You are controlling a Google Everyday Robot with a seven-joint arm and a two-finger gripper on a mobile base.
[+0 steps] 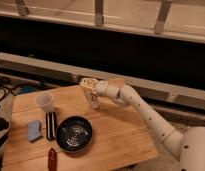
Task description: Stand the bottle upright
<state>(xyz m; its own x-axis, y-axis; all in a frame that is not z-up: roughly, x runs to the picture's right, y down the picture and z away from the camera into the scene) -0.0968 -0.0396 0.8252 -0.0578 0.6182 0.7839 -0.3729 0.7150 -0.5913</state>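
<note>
The cream-white bottle (94,100) stands roughly upright on the wooden table (121,135), near its far edge at the middle. My gripper (89,84) sits right on the bottle's top end, coming in from the right on the white arm (146,112). The bottle's upper part is hidden by the gripper.
A translucent white cup (44,101) stands to the bottle's left. A black bowl (74,134) lies in front of the bottle, with a dark striped object (51,125) and a blue block (34,130) to its left. A small dark red object (52,158) lies at the front edge. Cables lie off the table's left side.
</note>
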